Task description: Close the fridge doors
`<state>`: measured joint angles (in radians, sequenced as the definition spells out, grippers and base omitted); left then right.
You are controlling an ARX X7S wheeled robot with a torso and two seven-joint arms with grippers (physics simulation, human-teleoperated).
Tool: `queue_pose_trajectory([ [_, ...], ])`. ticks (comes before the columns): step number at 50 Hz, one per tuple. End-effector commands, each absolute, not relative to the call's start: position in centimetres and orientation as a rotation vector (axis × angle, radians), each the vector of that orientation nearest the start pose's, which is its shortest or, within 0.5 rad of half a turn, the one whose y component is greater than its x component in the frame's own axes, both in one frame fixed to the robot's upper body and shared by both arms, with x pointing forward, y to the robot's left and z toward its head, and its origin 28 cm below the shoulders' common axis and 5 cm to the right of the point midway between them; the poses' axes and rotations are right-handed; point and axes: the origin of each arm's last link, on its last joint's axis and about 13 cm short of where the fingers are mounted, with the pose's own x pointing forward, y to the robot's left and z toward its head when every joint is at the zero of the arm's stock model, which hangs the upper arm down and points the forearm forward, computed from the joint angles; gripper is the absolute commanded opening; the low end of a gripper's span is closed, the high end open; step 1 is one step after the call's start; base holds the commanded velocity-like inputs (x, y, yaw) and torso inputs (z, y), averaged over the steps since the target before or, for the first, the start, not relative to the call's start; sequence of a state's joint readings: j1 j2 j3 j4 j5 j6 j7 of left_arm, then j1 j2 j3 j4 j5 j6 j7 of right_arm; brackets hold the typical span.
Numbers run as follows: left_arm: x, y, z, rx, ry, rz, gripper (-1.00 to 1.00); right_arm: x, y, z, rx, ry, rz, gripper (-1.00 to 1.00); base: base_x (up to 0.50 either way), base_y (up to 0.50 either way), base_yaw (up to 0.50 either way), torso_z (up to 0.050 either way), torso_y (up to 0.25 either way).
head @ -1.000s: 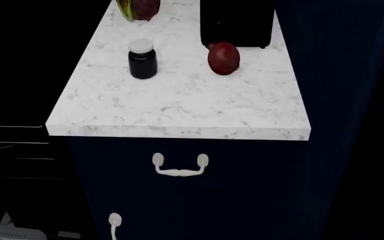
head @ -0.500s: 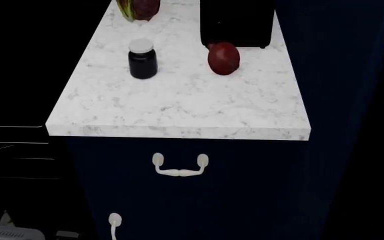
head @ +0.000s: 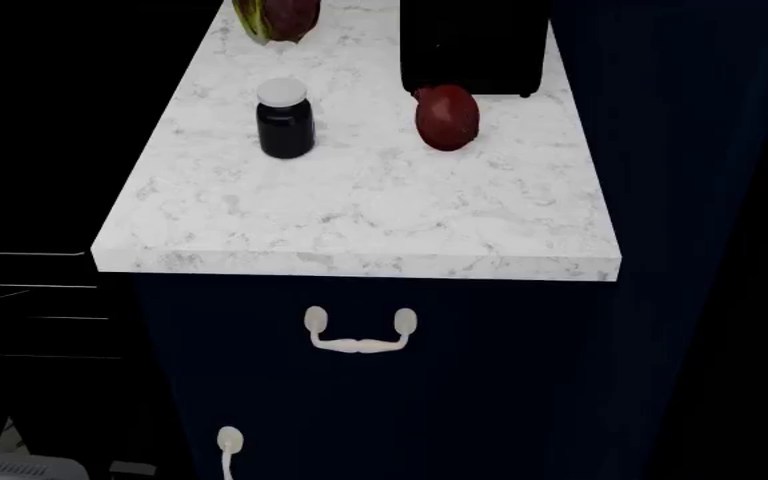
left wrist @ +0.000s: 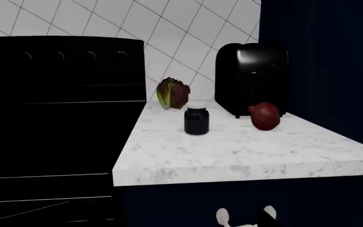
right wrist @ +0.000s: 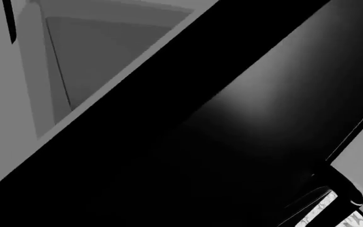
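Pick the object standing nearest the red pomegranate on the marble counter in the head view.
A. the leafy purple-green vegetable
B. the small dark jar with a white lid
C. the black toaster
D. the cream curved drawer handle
C: in the head view the red pomegranate sits right at the front of the black toaster, while the dark jar stands well apart from it.

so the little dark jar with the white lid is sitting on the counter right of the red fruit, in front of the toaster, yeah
Not quite: the dark jar sits left of the red fruit, not right. The head view shows it. Both stand on the white marble counter, the fruit directly in front of the black toaster.
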<state>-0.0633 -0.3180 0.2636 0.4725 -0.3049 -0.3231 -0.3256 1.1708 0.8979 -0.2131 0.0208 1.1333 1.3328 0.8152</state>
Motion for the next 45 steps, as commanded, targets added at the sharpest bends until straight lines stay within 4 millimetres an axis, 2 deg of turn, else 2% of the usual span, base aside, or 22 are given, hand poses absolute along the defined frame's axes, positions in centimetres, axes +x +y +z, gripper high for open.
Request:
queue_pose_trajectory([
  [1,20.5,20.2,9.4,0.007,-0.117,-0.061,1.00,29.4,-26.4,34.9,0.022,-0.092,-0.582,1.00,0.02,-0.01,0.01,0.000,0.000],
  [19,20.4,20.2,9.5,0.004,-0.119,-0.071,1.00,28.2,-26.1,34.4,0.044,-0.079,-0.584,1.00,0.02,0.00,0.01,0.001,0.000],
  [25,20.4,20.3,9.4,0.004,-0.118,-0.077,1.00,26.0,-24.5,33.9,0.074,-0.072,-0.549,1.00,0.01,0.00,0.01,0.002,0.000],
  [34,20.5,20.3,9.4,0.003,-0.117,-0.082,1.00,21.6,-22.8,33.0,0.047,-0.111,-0.506,1.00,0.00,0.00,0.00,0.001,0.000],
  [45,20.5,20.3,9.5,0.002,-0.118,-0.083,1.00,18.8,-21.3,31.0,0.010,-0.126,-0.447,1.00,0.00,0.00,0.00,0.000,0.000],
])
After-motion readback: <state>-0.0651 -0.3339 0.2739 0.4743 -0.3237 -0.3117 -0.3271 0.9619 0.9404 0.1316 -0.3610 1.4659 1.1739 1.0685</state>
